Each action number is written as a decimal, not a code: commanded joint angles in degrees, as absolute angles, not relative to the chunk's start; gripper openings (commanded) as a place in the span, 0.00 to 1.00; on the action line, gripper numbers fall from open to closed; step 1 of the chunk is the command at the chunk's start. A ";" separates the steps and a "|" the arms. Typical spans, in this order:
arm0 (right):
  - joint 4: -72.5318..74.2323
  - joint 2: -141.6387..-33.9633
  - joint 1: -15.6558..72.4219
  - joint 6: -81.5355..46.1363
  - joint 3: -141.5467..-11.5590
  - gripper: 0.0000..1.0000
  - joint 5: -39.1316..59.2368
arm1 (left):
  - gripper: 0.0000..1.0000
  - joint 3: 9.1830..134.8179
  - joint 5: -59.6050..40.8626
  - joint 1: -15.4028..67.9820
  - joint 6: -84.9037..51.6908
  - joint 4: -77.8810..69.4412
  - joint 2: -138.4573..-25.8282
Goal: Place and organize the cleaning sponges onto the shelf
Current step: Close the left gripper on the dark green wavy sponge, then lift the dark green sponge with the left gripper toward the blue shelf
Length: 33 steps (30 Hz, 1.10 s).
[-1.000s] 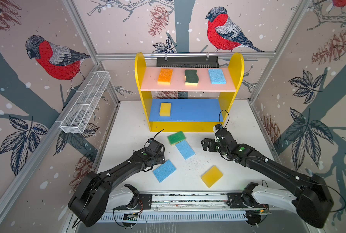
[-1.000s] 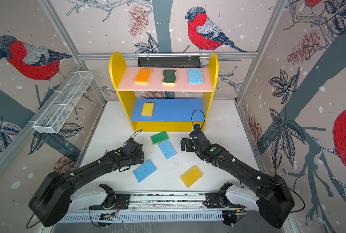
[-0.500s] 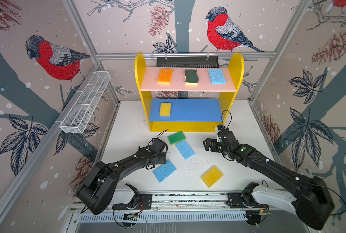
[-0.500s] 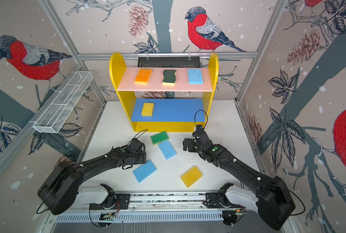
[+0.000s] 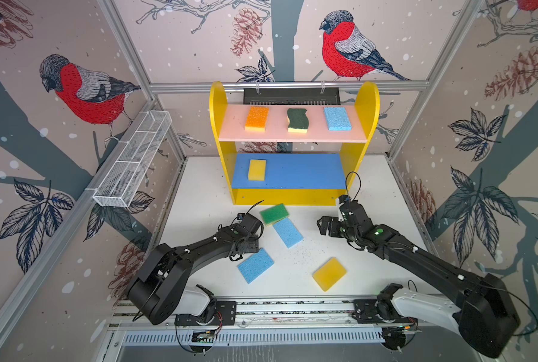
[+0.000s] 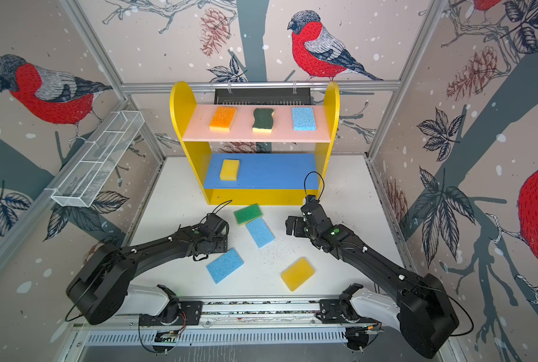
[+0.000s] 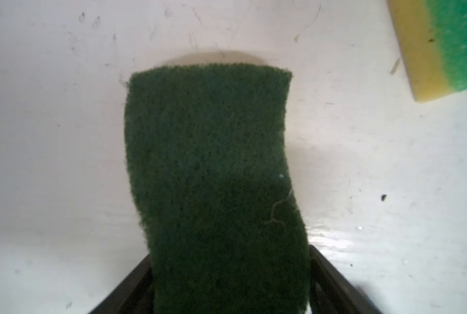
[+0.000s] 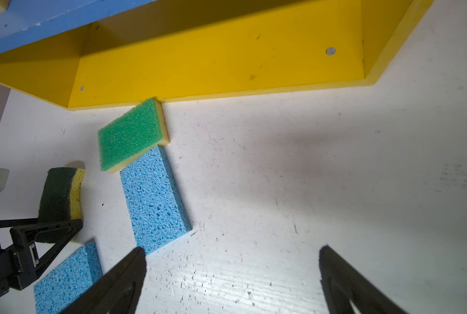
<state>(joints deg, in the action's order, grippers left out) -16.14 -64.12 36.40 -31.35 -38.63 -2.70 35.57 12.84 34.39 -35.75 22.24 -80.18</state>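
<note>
The left wrist view shows the left hand [image 7: 229, 254] closing on a wavy scourer [image 7: 213, 163]. Its fingers [image 7: 134, 291] lie against both long sides at roughly four-fifths of their spread, and the dark green face is up. In the right wrist view the same scourer sits at the left edge of the frame, yellow foam showing along its side, low over the counter [image 5: 205, 200]. I cannot tell whether it is lifted clear. In both top views it is hidden under the left wrist, left of centre in the lower half.

The right hand [image 8: 232, 250] is wide open and holds nothing. It is above bare counter right of centre, near the shelf's right foot.

The shelf [image 5: 368, 106] stands at upper centre. Its pink upper board [image 5: 311, 134] carries, left to right and apart, an orange sponge [image 5: 256, 118], a second scourer [image 5: 297, 120] and a light blue sponge [image 5: 337, 118]. A yellow sponge [image 5: 257, 169] lies at the left end of the blue middle board [image 5: 305, 170].

Below the shelf, a green sponge [image 5: 274, 214] has one corner at the shelf's base and touches a blue sponge [image 5: 288, 232]. A lower blue sponge [image 5: 255, 265] lies just beside the left hand. A loose yellow sponge [image 5: 329, 274] sits apart at lower right.

Compared with a second ago, every sponge in the top views lies where it was. The left arm's shoulder block has swung slightly toward the centre. The right hand has barely shifted.
</note>
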 commanded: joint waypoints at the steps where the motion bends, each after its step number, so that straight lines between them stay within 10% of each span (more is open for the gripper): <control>1: -14.63 -64.33 35.97 -29.91 -38.49 0.99 -2.03 | 0.75 35.68 13.71 34.77 -36.14 24.03 -81.50; 33: -17.84 -59.55 31.92 -25.82 -38.99 0.99 -0.88 | 0.64 55.11 21.22 46.41 -34.83 33.56 -81.25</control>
